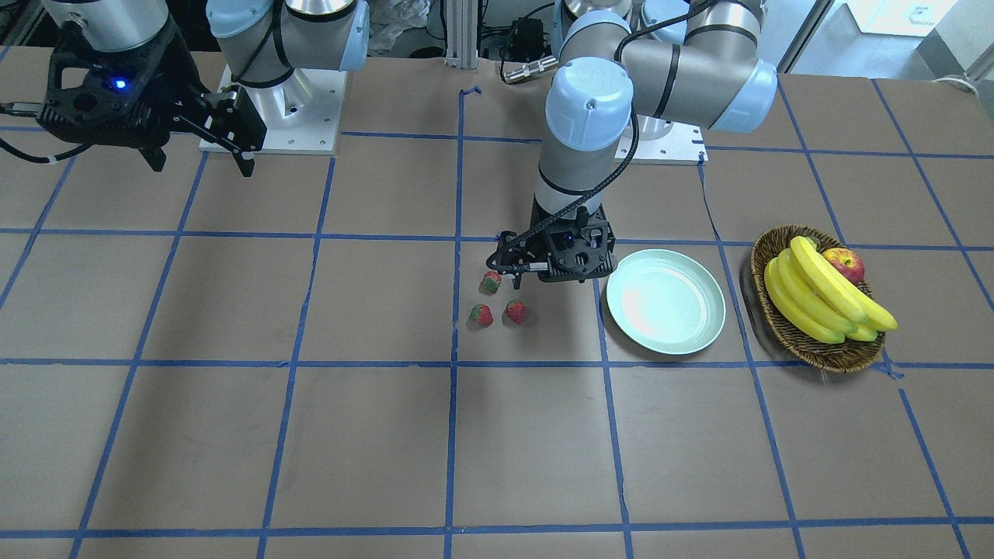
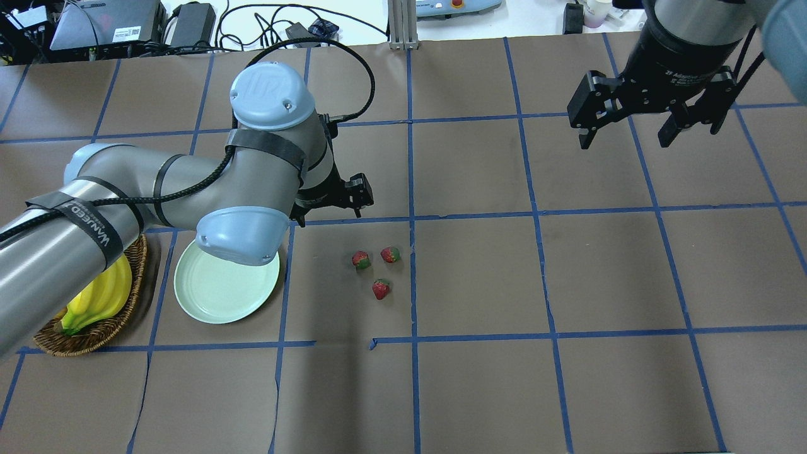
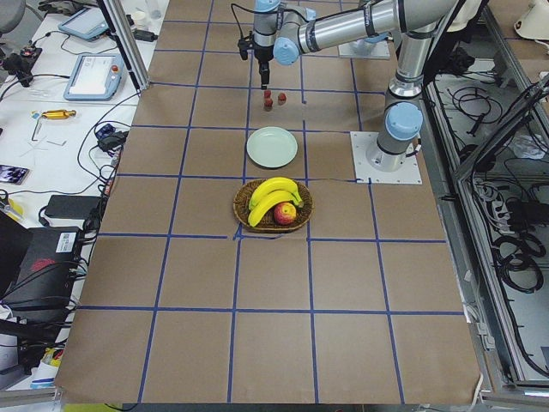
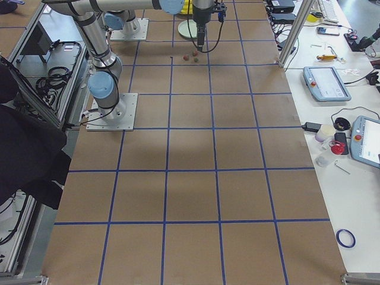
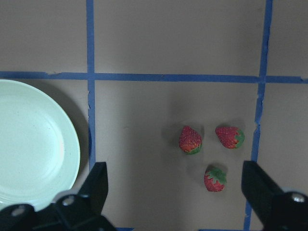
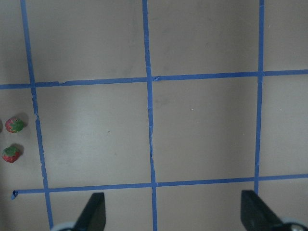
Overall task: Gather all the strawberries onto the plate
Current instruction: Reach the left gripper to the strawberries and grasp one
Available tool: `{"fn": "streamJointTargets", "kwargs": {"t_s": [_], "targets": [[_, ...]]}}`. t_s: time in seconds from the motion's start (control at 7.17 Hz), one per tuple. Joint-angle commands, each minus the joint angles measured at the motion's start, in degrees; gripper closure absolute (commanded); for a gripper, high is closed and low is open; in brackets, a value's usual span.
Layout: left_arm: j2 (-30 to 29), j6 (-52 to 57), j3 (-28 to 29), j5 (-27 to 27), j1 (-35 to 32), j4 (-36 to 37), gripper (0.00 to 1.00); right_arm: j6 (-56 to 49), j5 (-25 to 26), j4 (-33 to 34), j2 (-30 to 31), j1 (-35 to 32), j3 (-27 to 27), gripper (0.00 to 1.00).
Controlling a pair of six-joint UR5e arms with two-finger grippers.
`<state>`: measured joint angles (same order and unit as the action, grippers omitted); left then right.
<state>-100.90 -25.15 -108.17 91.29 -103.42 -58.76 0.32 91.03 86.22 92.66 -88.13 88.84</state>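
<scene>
Three small red strawberries (image 1: 490,282) (image 1: 481,314) (image 1: 516,311) lie close together on the brown table, also seen from overhead (image 2: 360,260) (image 2: 390,254) (image 2: 381,289). The pale green plate (image 1: 665,301) (image 2: 226,287) sits beside them with nothing in it. My left gripper (image 5: 173,168) (image 1: 553,268) hovers open above the table between the plate (image 5: 33,144) and the strawberries (image 5: 190,139), holding nothing. Far off on the other side, my right gripper (image 2: 624,135) (image 1: 199,159) hangs open and high, with two strawberries (image 6: 15,124) (image 6: 10,153) at the left edge of its wrist view.
A brown wicker basket (image 1: 815,345) (image 2: 94,334) with bananas (image 1: 815,295) and an apple (image 1: 845,264) stands beyond the plate, away from the strawberries. Blue tape lines grid the table. Benches with tablets and tools flank the table's long side.
</scene>
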Motion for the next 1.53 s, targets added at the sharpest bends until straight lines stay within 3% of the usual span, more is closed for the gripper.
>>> {"fn": "streamJointTargets", "kwargs": {"t_s": [0.0, 0.42, 0.7, 0.84, 0.98, 1.26, 1.39], "targets": [[-4.63, -6.04, -2.91, -0.67, -0.12, 9.39, 0.0, 0.12, -0.06, 0.62, -0.12, -0.02, 0.02, 0.0], [-10.0, 7.08, -4.5, -0.24, -1.52, 11.65, 0.06, -0.06, 0.81, 0.88, -0.12, 0.24, -0.16, 0.0], [-11.59, 7.57, -5.38, -0.24, -2.48, 11.65, 0.16, 0.2, 0.73, 0.97, -0.12, 0.06, -0.16, 0.0], [-11.68, 7.66, -5.56, -0.32, -2.84, 11.65, 0.3, 0.2, 0.73, 0.97, -0.12, 0.06, -0.16, 0.0], [-11.69, 7.75, -5.56, -0.59, -2.84, 11.56, 0.57, 0.2, 0.73, 0.97, -0.12, 0.06, -0.16, 0.0], [-11.6, 8.01, -5.3, -0.68, -2.93, 11.39, 0.89, 0.2, 0.73, 0.97, -0.12, -0.02, -0.07, 0.0], [-10.99, 8.19, -4.86, -0.68, -2.93, 11.39, 0.95, 0.29, 0.65, 0.97, -0.12, -0.02, 0.02, 0.0]]}}
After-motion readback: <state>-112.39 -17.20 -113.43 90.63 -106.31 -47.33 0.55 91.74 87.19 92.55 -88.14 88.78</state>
